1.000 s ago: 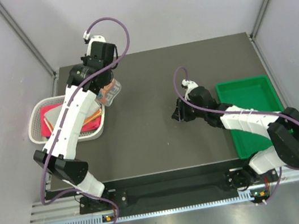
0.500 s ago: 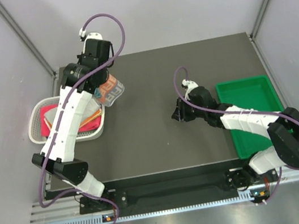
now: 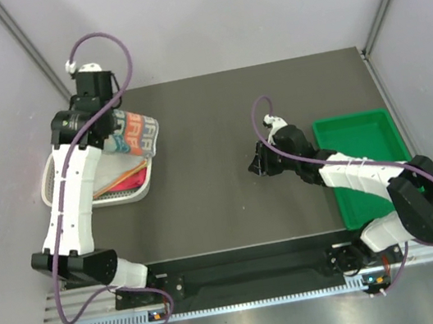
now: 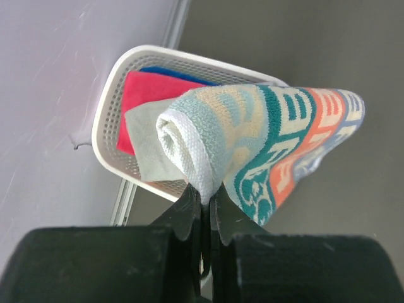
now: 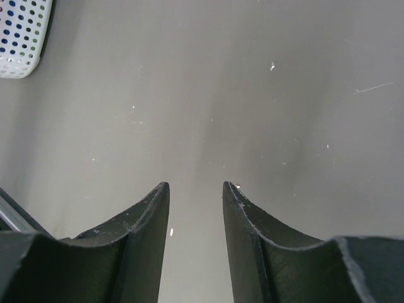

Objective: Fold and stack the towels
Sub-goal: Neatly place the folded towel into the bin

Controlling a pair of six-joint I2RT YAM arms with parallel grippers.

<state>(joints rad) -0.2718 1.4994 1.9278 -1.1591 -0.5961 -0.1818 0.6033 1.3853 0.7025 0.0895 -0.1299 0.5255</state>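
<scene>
My left gripper (image 4: 205, 197) is shut on the white edge of a letter-print towel (image 4: 278, 142), white with teal and orange letters. That towel (image 3: 139, 133) hangs in the air over the basket's right rim. Below it lie a pink-red towel (image 4: 148, 95), a grey towel (image 4: 144, 145) and a strip of a blue towel (image 4: 170, 72), all inside the white mesh basket (image 4: 107, 113). In the top view the left gripper (image 3: 117, 137) is high at the table's back left. My right gripper (image 5: 196, 186) is open over bare table, nothing between its fingers. It sits mid-table (image 3: 257, 163), far from the towels.
The white mesh basket (image 3: 51, 177) stands at the table's left edge, next to the enclosure wall. A green plastic tray (image 3: 362, 137) lies at the right edge, beside my right arm. A corner of the basket (image 5: 19, 38) shows at the top left of the right wrist view.
My left arm has swung left, carrying the letter-print towel with it; the towel has spread out from a bunched clump. The right arm has not moved.
</scene>
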